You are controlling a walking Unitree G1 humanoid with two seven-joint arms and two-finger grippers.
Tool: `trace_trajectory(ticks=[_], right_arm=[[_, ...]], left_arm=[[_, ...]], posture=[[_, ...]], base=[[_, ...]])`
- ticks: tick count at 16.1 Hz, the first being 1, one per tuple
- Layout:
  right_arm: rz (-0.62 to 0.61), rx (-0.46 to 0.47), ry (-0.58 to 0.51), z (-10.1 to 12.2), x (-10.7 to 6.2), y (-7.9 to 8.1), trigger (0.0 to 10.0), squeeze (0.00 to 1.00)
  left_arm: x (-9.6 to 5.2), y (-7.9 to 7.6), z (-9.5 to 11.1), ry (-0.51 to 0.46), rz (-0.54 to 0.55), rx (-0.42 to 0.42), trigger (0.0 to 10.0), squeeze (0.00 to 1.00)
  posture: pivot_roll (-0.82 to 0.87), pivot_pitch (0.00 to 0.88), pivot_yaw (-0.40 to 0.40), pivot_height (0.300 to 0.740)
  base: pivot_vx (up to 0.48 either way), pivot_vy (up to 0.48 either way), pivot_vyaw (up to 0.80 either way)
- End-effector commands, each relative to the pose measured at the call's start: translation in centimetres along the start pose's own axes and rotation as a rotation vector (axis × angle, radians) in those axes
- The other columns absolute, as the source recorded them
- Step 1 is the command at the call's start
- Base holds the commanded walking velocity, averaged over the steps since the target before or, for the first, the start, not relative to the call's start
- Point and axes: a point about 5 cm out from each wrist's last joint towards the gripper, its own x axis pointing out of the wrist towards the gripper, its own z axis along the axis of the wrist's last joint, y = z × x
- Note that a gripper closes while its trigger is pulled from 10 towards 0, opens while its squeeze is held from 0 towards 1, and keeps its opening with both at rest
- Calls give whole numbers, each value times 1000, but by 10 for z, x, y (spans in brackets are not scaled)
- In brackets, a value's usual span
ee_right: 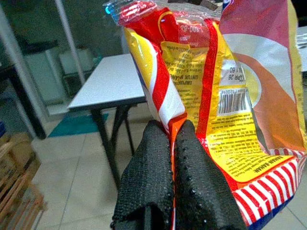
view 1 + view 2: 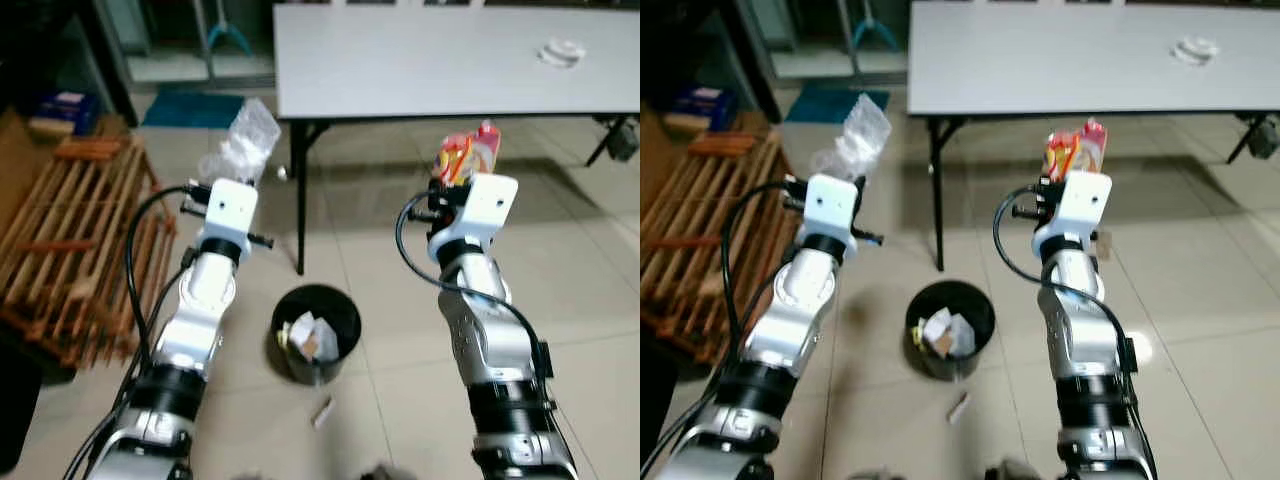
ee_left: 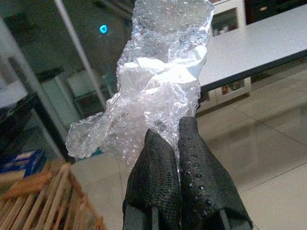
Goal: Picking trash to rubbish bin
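The left end effector point(image 3: 175, 143) pinches a crumpled clear bubble-wrap sheet point(image 3: 153, 81); the right end effector point(image 1: 172, 143) pinches a red-yellow snack wrapper point(image 1: 216, 96). Both are likely light, soft and slippery, best held at a bunched edge.

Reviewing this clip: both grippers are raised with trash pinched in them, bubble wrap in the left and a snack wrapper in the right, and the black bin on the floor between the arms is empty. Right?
Not quite: the black bin already holds crumpled trash, as the left eye view shows. The rest stands: left gripper pinches bubble wrap, right gripper a snack wrapper.

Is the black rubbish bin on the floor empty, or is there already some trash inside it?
Not empty. The black rubbish bin stands upright and open, with crumpled paper scraps lying inside.
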Motion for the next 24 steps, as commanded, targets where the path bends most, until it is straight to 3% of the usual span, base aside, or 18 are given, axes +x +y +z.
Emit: trace_trajectory(ticks=[1,24], right_arm=[[-23,-10,-3,2,0,-9,10000,0],[-23,-12,-4,3,0,-9,10000,0]], left_arm=[[2,-7,5,-19,-23,-1,10000,0],[1,-7,4,-18,-28,2,10000,0]], posture=[[-36,82,-20,740],[-38,92,-22,740]], base=[[442,0,0],[445,0,0]])
